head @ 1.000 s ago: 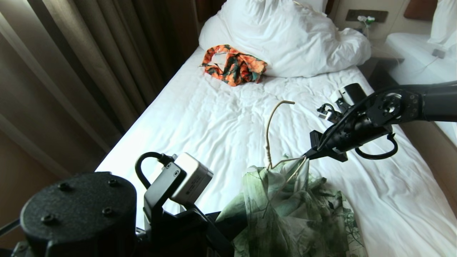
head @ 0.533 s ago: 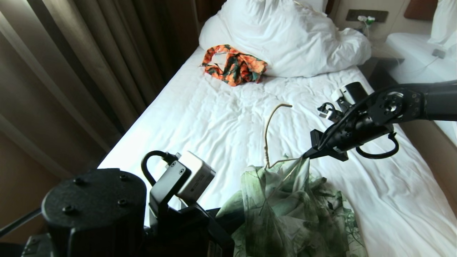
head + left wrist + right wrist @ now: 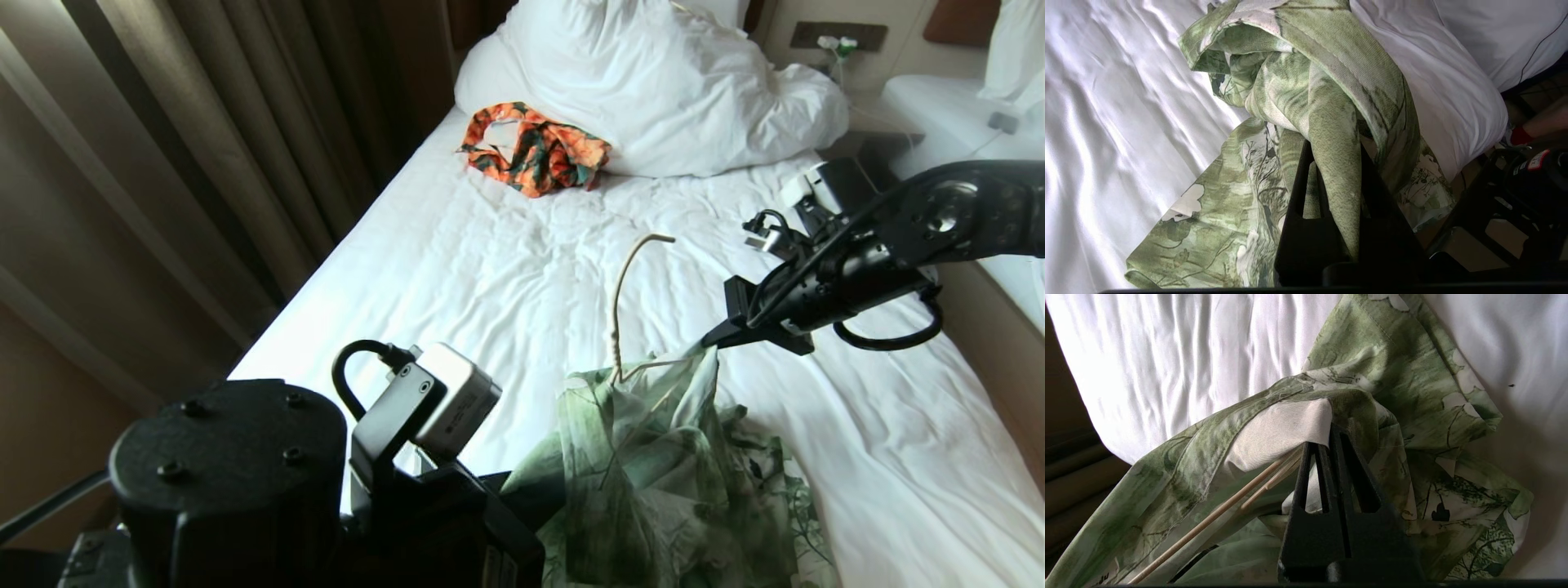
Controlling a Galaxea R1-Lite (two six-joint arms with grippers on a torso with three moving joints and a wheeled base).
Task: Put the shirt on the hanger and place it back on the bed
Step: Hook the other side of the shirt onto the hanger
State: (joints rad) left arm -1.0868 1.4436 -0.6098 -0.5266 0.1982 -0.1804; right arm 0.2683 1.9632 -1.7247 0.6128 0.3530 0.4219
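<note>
Wrinkled white bed (image 3: 506,278) fills mid-frame, brown curtains (image 3: 204,147) upper left; both end effectors, left (image 3: 1331,163) and right (image 3: 712,343), pinch the shirt (image 3: 653,482).

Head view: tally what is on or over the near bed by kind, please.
Garments: 2 (green shirt, orange patterned garment)
Hangers: 1 (hanger)
Duvets: 1 (duvet)
Grippers: 2 (left gripper, right gripper)
Total: 6

A single bed (image 3: 506,278) with a wrinkled white sheet. A bunched white duvet (image 3: 653,90) lies at its far end, an orange-and-green garment (image 3: 535,147) just beside it. The green floral shirt's (image 3: 759,482) lower folds rest on the near sheet.
</note>
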